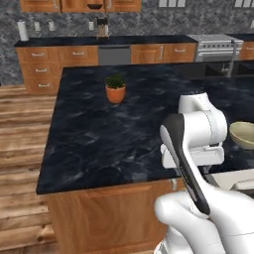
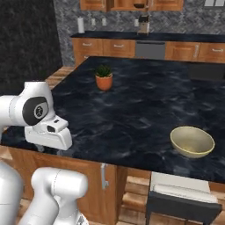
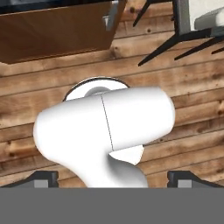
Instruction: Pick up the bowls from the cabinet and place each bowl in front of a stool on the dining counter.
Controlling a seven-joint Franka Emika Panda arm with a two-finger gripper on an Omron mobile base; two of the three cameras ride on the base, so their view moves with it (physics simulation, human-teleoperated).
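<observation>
Far left and high on the back wall hangs the reddish-brown wooden wall cabinet (image 1: 79, 5), and a dark round shape, probably the dark brown wood-grained bowl (image 1: 95, 6), sits in its open middle bay. Below it a dark-topped run of reddish-brown base units lines the wall. Nearer stands the large black marble table veined in pale grey (image 1: 99, 134), with a small terracotta plant pot (image 1: 115, 93) holding a green tuft towards its left half. Further right, the pale beige-olive glazed bowl (image 2: 192, 141) rests upright near the table's near edge, directly behind the square stool with a cream-white cushioned seat (image 2: 182, 190), so one place looks served.

The end effector (image 3: 113, 177) points down at the plank floor beside the table's wooden base, its two dark fingertips (image 3: 43, 177) spread wide with nothing between them.

The move ahead likely turns on one relation: the remaining bowl lies up, forward and across the whole table from the downturned end effector, well apart. Being round, it offers no long axis; any rim approach should serve once the base drives round.
</observation>
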